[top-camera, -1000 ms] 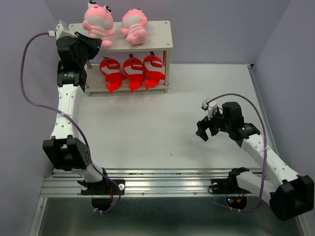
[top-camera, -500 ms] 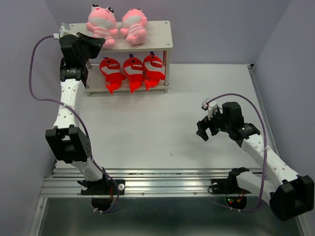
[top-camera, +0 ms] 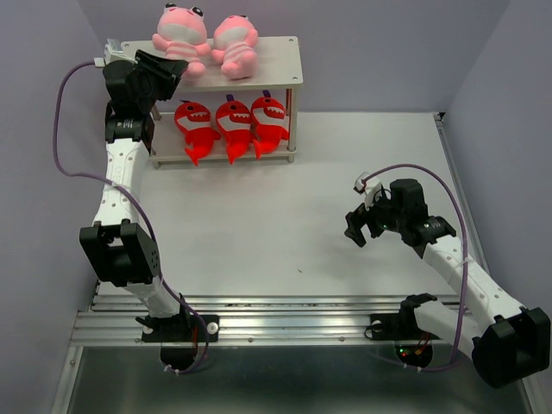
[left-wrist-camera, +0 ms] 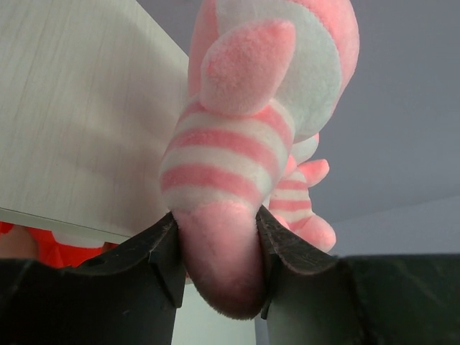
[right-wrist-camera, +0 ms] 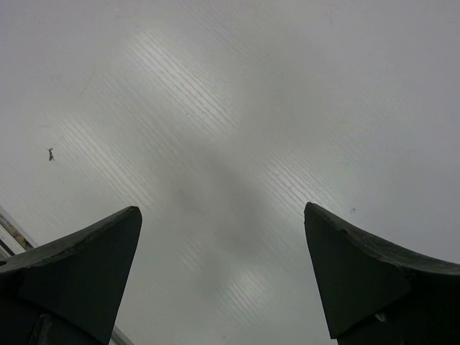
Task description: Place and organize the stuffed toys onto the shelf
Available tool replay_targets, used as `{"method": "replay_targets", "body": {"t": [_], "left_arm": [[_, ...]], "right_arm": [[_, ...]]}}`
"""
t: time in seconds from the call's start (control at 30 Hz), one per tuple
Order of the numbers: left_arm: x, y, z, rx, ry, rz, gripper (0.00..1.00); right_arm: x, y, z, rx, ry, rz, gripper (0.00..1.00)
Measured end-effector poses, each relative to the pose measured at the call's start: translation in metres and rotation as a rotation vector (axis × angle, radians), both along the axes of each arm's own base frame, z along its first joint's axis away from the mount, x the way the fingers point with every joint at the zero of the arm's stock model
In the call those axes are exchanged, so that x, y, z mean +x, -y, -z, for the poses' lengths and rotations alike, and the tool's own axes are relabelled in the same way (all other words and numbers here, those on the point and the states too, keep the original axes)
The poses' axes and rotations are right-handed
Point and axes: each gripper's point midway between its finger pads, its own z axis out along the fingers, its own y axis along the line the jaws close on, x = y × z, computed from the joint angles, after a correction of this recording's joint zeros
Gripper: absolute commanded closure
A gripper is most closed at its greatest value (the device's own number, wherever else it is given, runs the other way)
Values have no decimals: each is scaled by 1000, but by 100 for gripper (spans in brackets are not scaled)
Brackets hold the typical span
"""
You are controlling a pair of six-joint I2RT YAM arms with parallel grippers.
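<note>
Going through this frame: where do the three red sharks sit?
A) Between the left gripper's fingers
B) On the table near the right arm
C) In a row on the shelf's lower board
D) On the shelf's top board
C: the red sharks lie side by side on the lower board of the shelf, beneath the two pink toys on the top board.

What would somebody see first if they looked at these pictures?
Two pink striped plush toys sit side by side on the shelf, on its top board. The left gripper has the left one's foot between its fingers. Three bright red sharks with toothy grins line the lower board. The right gripper hangs open over the table.
</note>
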Motion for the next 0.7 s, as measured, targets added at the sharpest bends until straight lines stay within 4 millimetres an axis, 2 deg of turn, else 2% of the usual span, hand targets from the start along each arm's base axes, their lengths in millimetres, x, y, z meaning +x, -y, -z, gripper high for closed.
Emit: {"method": "replay_targets", "body": {"t": [0.2,0.5,0.7], "left_arm": [[-1,2,-5,-16,14,19,33],[-1,-1,-4,-32,26,26,32],[0,-1,5,-41,22,35,32]], "right_arm": [[1,2,1,-2,-1,8,0],[1,5,3,-6,-5,14,0],[1,7,5,-8,-6,19,0]]}}
